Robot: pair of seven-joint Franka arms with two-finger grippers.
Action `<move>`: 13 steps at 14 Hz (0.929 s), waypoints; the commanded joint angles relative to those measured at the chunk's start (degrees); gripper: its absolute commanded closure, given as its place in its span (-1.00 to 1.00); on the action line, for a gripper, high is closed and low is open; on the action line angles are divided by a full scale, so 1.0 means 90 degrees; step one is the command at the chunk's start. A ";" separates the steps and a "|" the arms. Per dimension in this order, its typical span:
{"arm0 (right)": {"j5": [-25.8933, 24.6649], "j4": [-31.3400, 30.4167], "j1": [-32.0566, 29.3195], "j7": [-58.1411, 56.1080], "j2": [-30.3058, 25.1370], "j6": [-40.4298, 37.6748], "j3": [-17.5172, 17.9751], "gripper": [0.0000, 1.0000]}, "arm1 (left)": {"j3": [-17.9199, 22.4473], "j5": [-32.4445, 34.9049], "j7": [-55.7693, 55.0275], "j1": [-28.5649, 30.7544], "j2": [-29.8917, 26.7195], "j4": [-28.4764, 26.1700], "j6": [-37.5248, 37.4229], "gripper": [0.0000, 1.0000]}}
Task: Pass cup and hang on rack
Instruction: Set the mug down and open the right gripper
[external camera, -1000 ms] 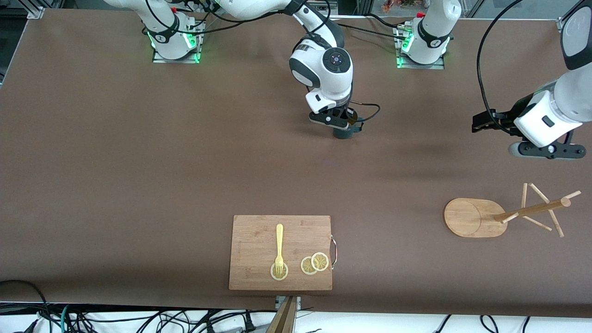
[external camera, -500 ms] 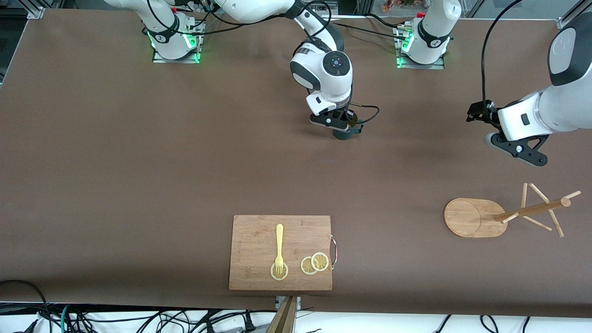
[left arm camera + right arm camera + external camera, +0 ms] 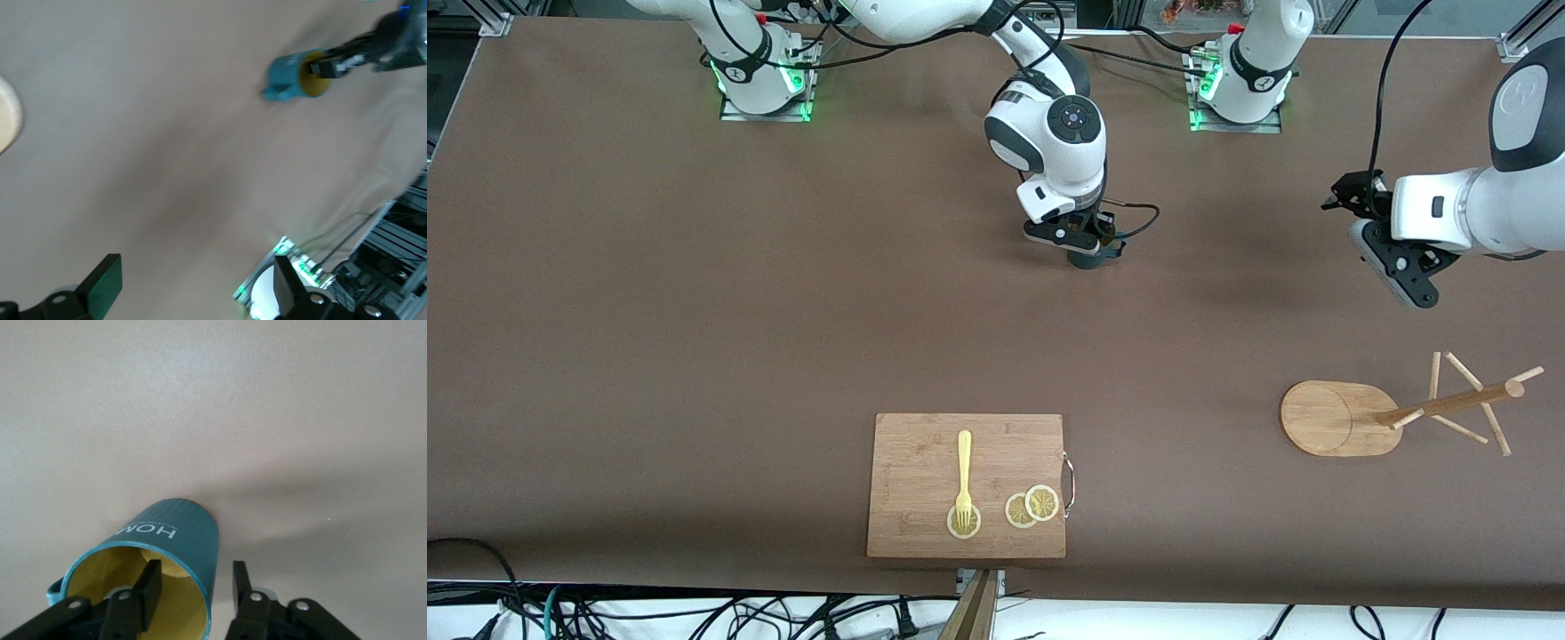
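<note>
I am watching the right gripper (image 3: 193, 593) straddling the cup's (image 3: 170, 550) wall, jaws apart, one finger inside. The left gripper (image 3: 190, 290), jaws wide and empty, is hanging well apart from the cup, toward the rack (image 3: 1343, 418).

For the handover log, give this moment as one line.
right gripper open astride teal cup wall; cup on brown table; left gripper open above table

You get only a dark sliver of the cup (image 3: 1088, 260) in the front view; the right gripper (image 3: 1083, 245) covers the rest. The right wrist view cuts off its handle and part of its rim. The left wrist view is smeared, with the rack (image 3: 7, 123) cropped to a sliver of its base.
</note>
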 commanded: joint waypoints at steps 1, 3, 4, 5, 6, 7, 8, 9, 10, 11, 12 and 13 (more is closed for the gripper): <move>0.0004 0.0208 -0.0261 -0.0068 -0.0383 -0.0739 -0.0021 -0.24 | -0.0015 -0.0490 0.0805 0.0094 -0.0441 -0.0739 0.0398 -1.00; 0.0033 0.0248 -0.0690 -0.0389 -0.0647 -0.1325 0.0057 -0.64 | -0.0015 -0.0840 0.1303 0.0123 -0.0578 -0.1236 0.0750 -1.00; 0.0111 0.0248 -0.0837 -0.0526 -0.0890 -0.1540 0.0047 -0.98 | -0.0015 -0.1045 0.1566 0.0201 -0.0608 -0.1461 0.0925 -1.00; 0.0179 0.0229 -0.1042 -0.0798 -0.1153 -0.1697 0.0047 -0.98 | -0.0015 -0.1183 0.1898 0.0240 -0.0618 -0.1656 0.1111 -1.00; 0.0228 0.0190 -0.1247 -0.1362 -0.1407 -0.1921 0.0047 -0.99 | -0.0025 -0.1329 0.2191 0.0250 -0.0627 -0.1861 0.1335 -1.00; 0.0306 0.0180 -0.1413 -0.1889 -0.1603 -0.2339 -0.0001 -0.99 | -0.0025 -0.1572 0.2523 0.0270 -0.0647 -0.2173 0.1637 -1.00; 0.0384 0.0180 -0.1657 -0.2020 -0.1769 -0.2701 -0.0040 -0.99 | -0.0025 -0.1845 0.2942 0.0299 -0.0657 -0.2447 0.1959 -1.00; 0.0395 0.0180 -0.1872 -0.2070 -0.1916 -0.2850 -0.0080 -0.99 | -0.0025 -0.2177 0.3391 0.0299 -0.0657 -0.2720 0.2233 -1.00; 0.0395 0.0141 -0.2077 -0.2109 -0.2082 -0.2938 -0.0090 -0.99 | -0.0025 -0.2538 0.3763 0.0299 -0.0657 -0.2984 0.2458 -1.00; 0.0404 0.0054 -0.2253 -0.2100 -0.2258 -0.3026 -0.0090 -0.99 | -0.0034 -0.2909 0.4105 0.0299 -0.0657 -0.3267 0.2634 -1.00; 0.0395 -0.0150 -0.2284 -0.2110 -0.2482 -0.3066 -0.0148 -0.99 | -0.0044 -0.3280 0.4514 0.0299 -0.0657 -0.3531 0.2839 -1.00; 0.0385 -0.0403 -0.2284 -0.2168 -0.2726 -0.3066 -0.0351 -0.99 | -0.0054 -0.3641 0.4915 0.0299 -0.0637 -0.3746 0.2976 -1.00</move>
